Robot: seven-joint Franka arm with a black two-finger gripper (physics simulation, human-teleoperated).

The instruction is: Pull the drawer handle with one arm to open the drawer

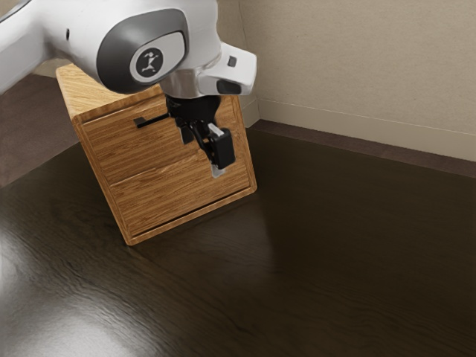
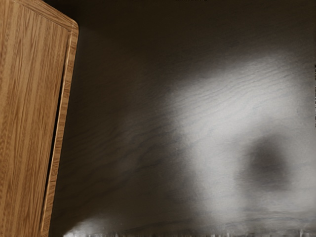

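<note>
Hovering before one cabinet [image 1: 83, 91], two drawers [image 1: 137, 152], one handle [image 1: 152, 119], one pincer [image 1: 218, 168], apart or together unclear.

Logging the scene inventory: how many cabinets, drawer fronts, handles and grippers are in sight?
Cabinet: 1
Drawer fronts: 2 (upper drawer front, lower drawer front)
Handle: 1
Gripper: 1
Total: 5

A dark, wood-grained tabletop [image 1: 335, 260] spreads across the scene, its gloss carrying a pale sheen [image 1: 44, 327] toward the exterior view's lower left. Behind it rises a plain beige wall [image 1: 357, 52], trimmed at its foot with a lighter skirting board [image 1: 357, 119]. In the wrist view, the same surface [image 2: 148, 59] shows a broad glare [image 2: 232, 113] with a soft round shadow [image 2: 266, 165] inside it.
</note>
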